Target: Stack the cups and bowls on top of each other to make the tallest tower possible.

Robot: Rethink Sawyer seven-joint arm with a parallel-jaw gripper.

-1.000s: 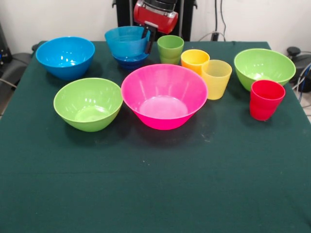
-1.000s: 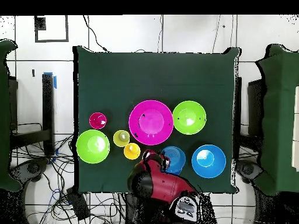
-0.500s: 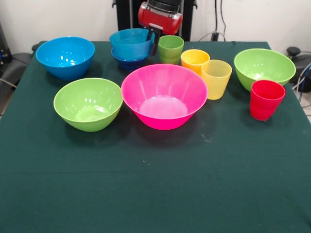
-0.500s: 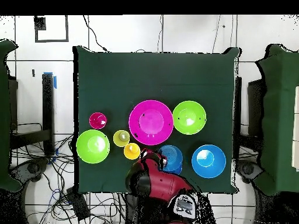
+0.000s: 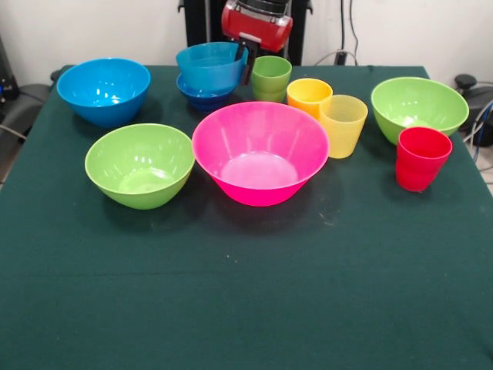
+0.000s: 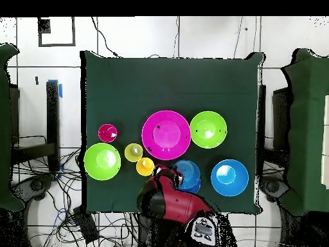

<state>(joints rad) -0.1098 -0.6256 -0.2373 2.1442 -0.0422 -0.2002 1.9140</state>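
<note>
My gripper (image 5: 243, 63) is shut on the right rim of the small light blue bowl (image 5: 206, 65), which rests slightly tilted in the small dark blue bowl (image 5: 202, 97) at the table's far side. This two-bowl tower also shows in the overhead view (image 6: 189, 173), beside the gripper (image 6: 175, 176). The green cup (image 5: 270, 77) stands just right of the gripper. The orange cup (image 5: 308, 95), the pale yellow cup (image 5: 343, 124) and the red cup (image 5: 420, 157) stand further right. The pink bowl (image 5: 259, 150) is in the middle, the bright blue bowl (image 5: 103, 89) far left.
One lime green bowl (image 5: 140, 164) sits at front left, the other (image 5: 418, 106) at far right behind the red cup. The green tablecloth (image 5: 246, 293) stretches toward the camera. The red arm (image 6: 173, 202) covers the table edge near the base in the overhead view.
The gripper has carried the light blue bowl a little to the right in the front view. The bowl stayed slightly tilted, settled in the dark blue bowl.
</note>
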